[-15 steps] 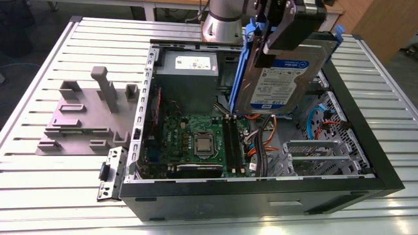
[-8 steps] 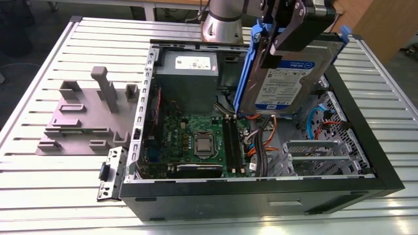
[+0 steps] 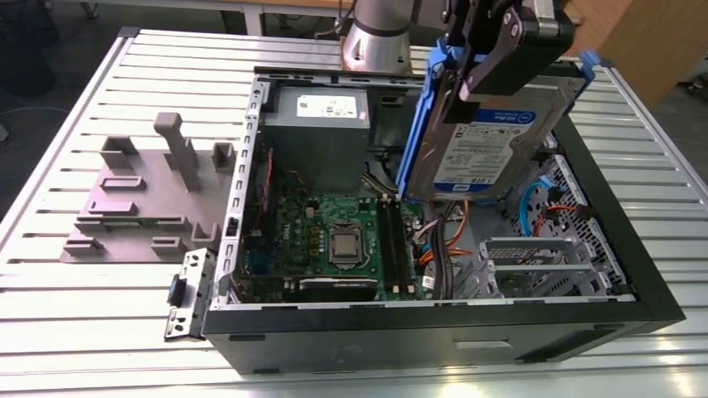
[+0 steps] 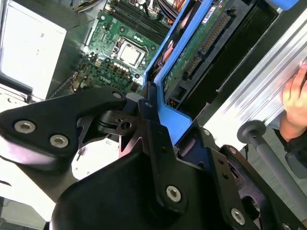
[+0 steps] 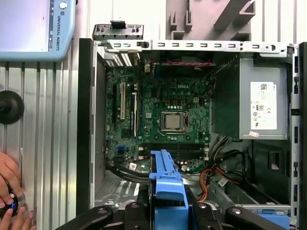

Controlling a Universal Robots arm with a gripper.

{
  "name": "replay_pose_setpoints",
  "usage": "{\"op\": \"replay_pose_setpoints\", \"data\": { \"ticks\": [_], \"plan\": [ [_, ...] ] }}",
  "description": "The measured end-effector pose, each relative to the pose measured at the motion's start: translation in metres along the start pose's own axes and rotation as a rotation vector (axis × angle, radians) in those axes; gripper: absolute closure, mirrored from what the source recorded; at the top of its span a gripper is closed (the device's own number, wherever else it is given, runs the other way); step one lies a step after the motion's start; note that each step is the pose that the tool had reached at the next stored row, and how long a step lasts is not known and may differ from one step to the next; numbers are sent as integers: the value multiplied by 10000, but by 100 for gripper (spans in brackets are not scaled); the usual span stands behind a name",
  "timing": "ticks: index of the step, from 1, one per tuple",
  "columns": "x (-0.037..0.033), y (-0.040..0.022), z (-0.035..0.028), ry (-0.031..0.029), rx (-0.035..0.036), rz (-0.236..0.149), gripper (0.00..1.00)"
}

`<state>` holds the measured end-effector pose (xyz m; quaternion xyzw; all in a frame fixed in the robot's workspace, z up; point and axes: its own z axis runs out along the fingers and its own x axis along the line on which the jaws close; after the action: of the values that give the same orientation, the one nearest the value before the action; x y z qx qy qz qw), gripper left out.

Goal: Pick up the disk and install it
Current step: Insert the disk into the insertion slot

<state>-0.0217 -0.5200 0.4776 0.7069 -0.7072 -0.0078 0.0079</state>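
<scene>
Above the case (image 3: 420,336): disk (image 3: 482,141), hanging near upright.
Jaws: clenched on the disk's upper end.

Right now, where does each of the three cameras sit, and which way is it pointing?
Exterior view: off the arm, looking down slantwise into the open computer case; shows the arm and the gripper shut on the disk.
First wrist view: on the wrist, looking straight down at the motherboard inside the case; the gripper shows in front.
Second wrist view: on the wrist, looking past the gripper along the disk into the case.
Both wrist views share the motherboard and a person's hand.
</scene>
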Motion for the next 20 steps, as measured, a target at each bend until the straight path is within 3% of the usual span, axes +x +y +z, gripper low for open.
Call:
{"op": "replay_pose_setpoints", "data": {
  "ticks": [15, 20],
  "plan": [
    [219, -31, 16, 15, 0, 1, 63],
    [250, -83, 26, 16, 0, 0, 63]
  ]
}}
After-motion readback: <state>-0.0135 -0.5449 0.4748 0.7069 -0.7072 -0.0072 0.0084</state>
